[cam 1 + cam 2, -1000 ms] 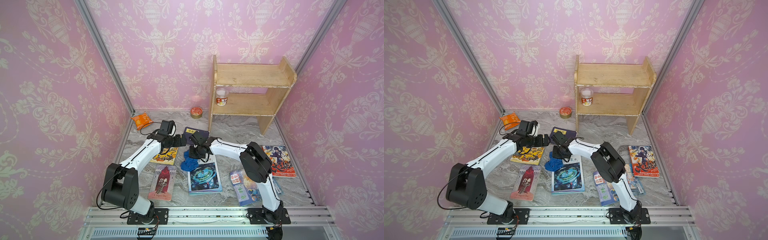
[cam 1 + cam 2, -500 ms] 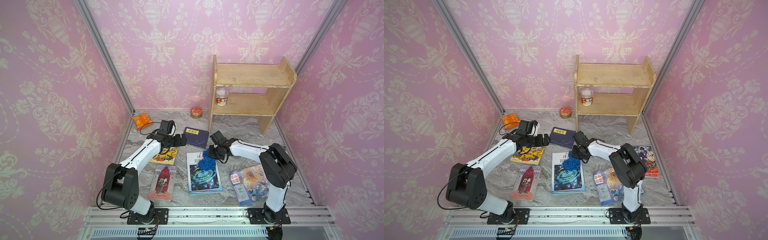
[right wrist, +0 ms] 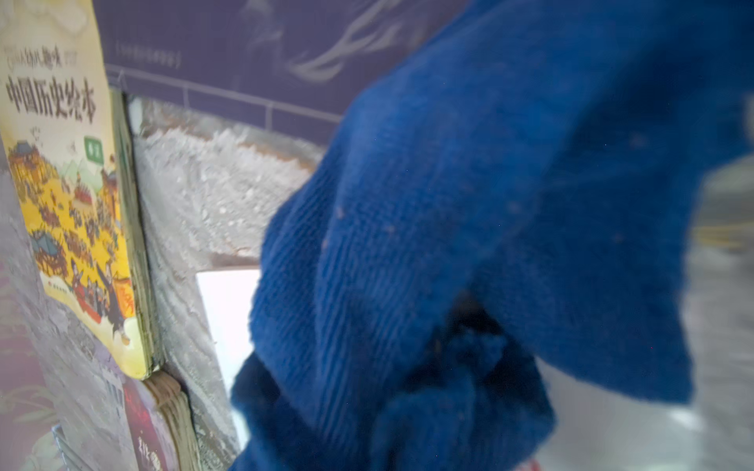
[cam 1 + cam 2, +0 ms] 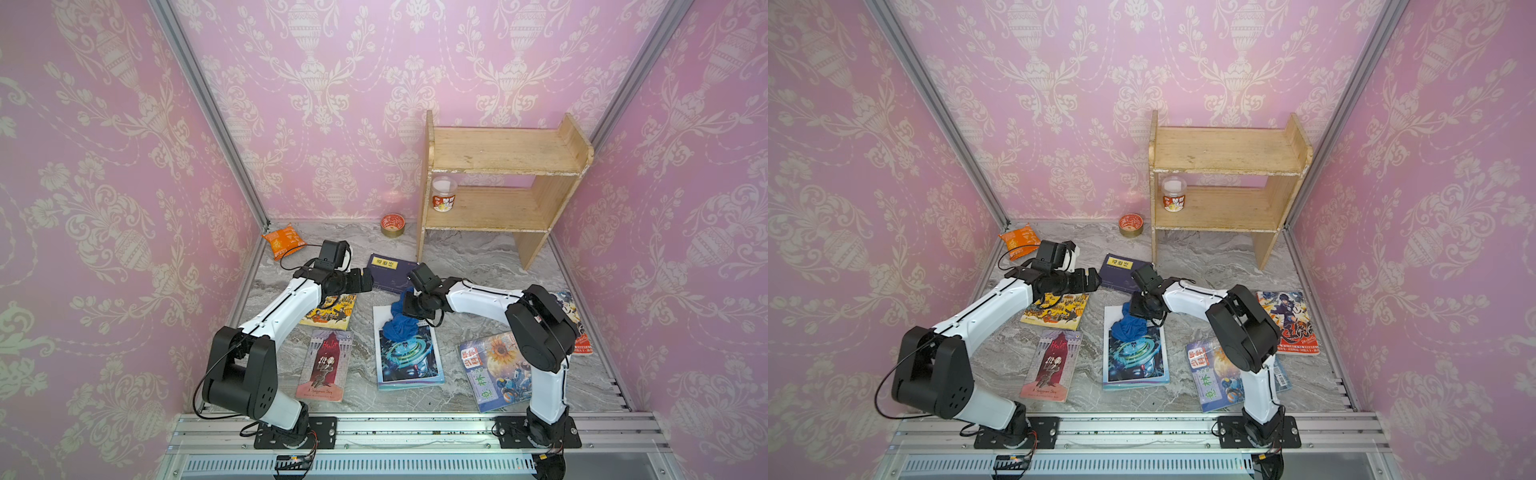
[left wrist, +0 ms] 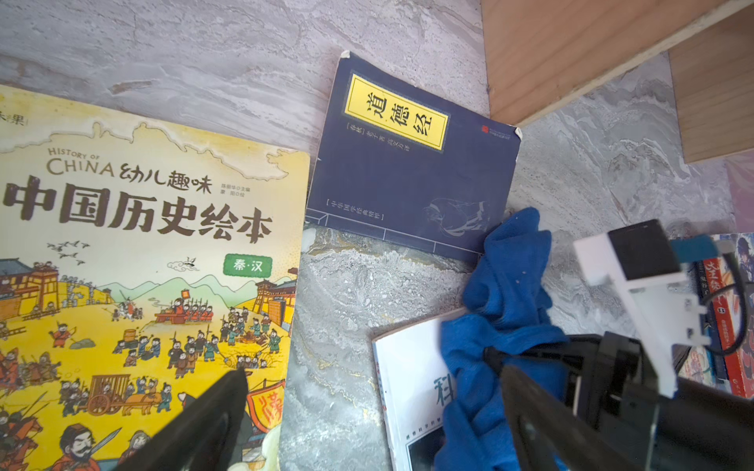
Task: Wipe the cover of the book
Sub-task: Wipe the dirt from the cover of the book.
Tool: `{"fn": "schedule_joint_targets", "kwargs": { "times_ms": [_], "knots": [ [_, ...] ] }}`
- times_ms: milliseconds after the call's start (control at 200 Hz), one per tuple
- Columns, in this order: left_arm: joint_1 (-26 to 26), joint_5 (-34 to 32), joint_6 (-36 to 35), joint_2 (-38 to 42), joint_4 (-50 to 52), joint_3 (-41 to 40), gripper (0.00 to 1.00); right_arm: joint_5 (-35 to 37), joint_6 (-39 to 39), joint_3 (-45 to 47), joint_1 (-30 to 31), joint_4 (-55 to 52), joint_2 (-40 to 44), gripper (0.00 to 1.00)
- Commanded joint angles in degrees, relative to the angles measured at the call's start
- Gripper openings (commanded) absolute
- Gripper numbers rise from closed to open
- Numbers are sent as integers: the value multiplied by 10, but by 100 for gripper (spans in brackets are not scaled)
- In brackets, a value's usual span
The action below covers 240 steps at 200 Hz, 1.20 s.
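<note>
Now, book: the science-fiction book (image 4: 409,361) lies flat at lower centre in both top views (image 4: 1136,357), its white upper edge under the cloth.
Cloth: a bunched blue cloth (image 4: 400,326) covers the book's upper part; in the left wrist view its far end (image 5: 514,253) reaches the corner of the dark blue book (image 5: 412,175).
Right gripper: the right gripper (image 4: 410,306) is clamped on the cloth, low over the book's top edge.
Right wrist view: the cloth (image 3: 469,224) fills most of it and hides the fingers.
Left gripper: the left gripper (image 4: 366,280) stands wide apart and empty, left of centre, above the gap between the yellow history book (image 4: 332,309) and the dark blue book.
Neighbours below: a red book (image 4: 326,365) lies left of the task book, a sunflower book (image 4: 492,370) right of it.
Blocked: the right arm crosses the manga book (image 4: 1289,322) at right in a top view.
Background: wooden shelf (image 4: 498,166) at upper right with a cup (image 4: 444,199) on its lower board; a tin (image 4: 392,224) and an orange snack bag (image 4: 282,241) near the back wall.
</note>
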State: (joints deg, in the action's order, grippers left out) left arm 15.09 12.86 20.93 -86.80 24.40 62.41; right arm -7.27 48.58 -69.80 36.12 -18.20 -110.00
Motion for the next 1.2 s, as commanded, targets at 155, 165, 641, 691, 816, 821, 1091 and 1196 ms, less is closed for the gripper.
{"fn": "schedule_joint_targets", "kwargs": {
  "times_ms": [155, 165, 641, 691, 816, 821, 1091, 1196],
  "knots": [
    [-5, 24, 11, 2, -8, -9, 99, 64, 9, 41, -2, -95, -10, 0],
    [-5, 24, 11, 2, -8, -9, 99, 67, 9, 35, 3, -98, -12, 0],
    [-5, 23, 9, 8, -7, -14, 99, 59, 32, 43, 56, -82, -16, 0],
    [-5, 24, 10, 8, -8, -14, 99, 62, 33, 90, 29, -74, 18, 0],
    [-5, 30, 12, 9, -10, -13, 99, 69, 30, 150, -13, -73, 72, 0],
    [-5, 30, 12, 9, -10, -13, 99, 70, 30, 150, -13, -74, 73, 0],
    [-6, 23, 9, 13, -9, -17, 99, 54, 50, 31, 100, -74, -31, 0],
    [-5, 24, 8, 13, -10, -16, 99, 30, 58, -45, 135, -73, -80, 0]
  ]
}}
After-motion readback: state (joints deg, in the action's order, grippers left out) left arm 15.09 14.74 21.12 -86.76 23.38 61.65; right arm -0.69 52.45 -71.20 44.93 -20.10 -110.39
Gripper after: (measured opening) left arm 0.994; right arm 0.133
